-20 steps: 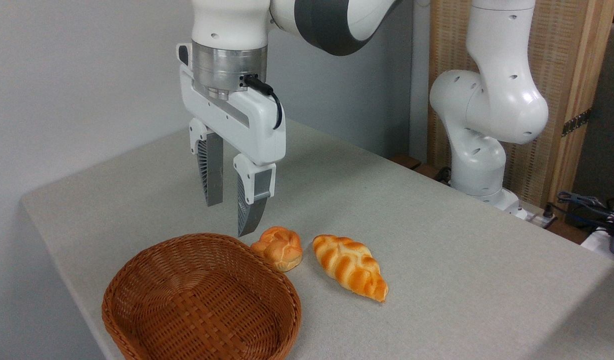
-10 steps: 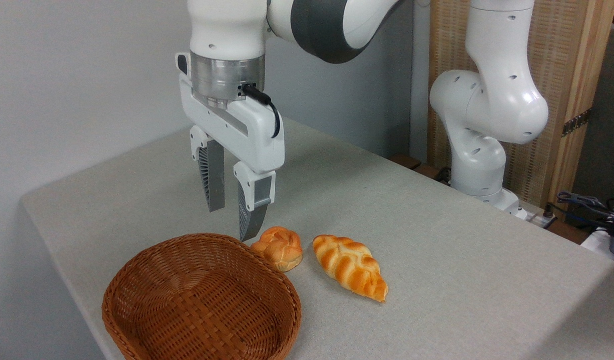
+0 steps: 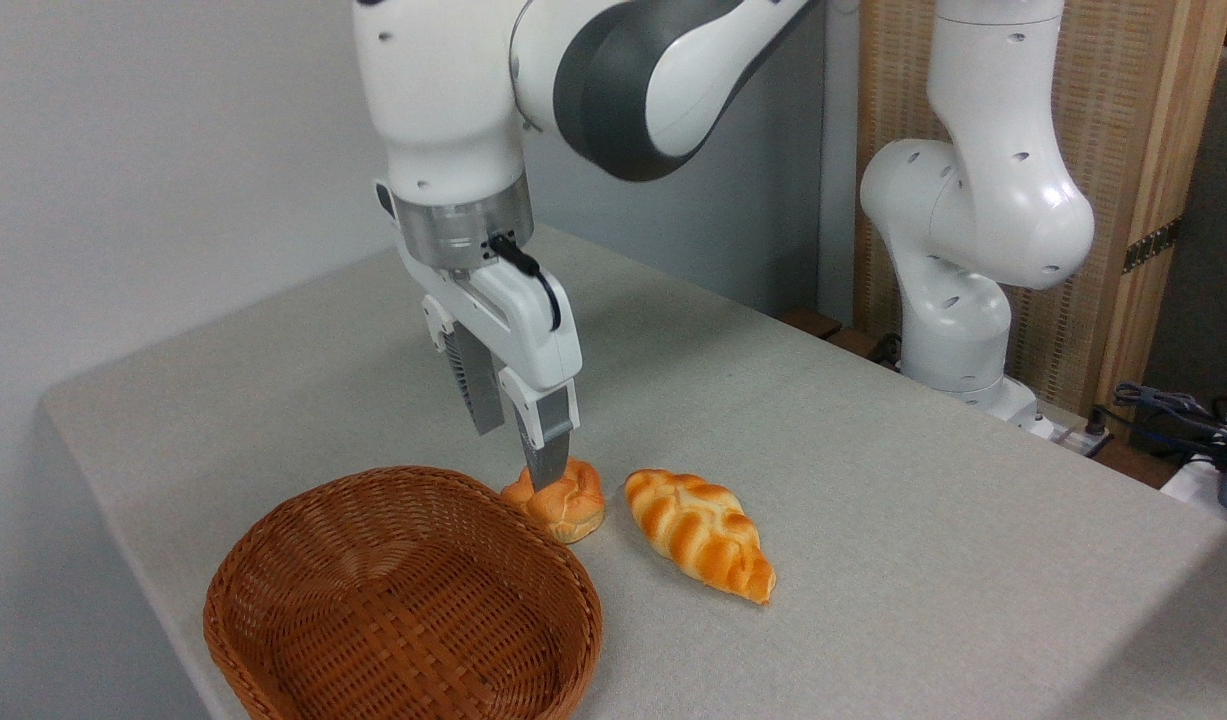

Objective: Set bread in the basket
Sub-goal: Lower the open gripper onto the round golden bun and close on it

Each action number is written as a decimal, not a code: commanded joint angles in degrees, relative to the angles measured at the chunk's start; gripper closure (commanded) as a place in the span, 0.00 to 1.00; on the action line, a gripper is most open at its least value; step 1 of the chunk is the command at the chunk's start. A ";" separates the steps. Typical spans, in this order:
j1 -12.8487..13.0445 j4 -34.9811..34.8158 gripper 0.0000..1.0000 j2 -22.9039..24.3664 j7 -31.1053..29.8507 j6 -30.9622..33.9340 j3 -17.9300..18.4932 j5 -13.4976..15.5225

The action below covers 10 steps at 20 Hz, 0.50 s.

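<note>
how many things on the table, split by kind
Bread pieces: 2, the small knotted bun under the gripper and the longer braided loaf
Baskets: 1, the brown wicker basket, nothing in it
Total: 3
</note>
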<state>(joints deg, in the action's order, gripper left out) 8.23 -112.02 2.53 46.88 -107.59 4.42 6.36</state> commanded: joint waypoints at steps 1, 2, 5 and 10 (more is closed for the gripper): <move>2.13 -2.41 0.00 0.02 0.06 0.36 0.23 0.15; 3.10 -3.03 0.00 -0.25 0.06 0.36 0.23 0.15; 4.42 -3.73 0.00 -1.21 0.14 0.36 0.23 -0.55; 4.34 -4.26 0.00 -2.36 0.14 -0.34 0.32 -4.33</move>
<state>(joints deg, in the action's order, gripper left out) 12.38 -116.14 0.16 46.88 -107.64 4.22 3.96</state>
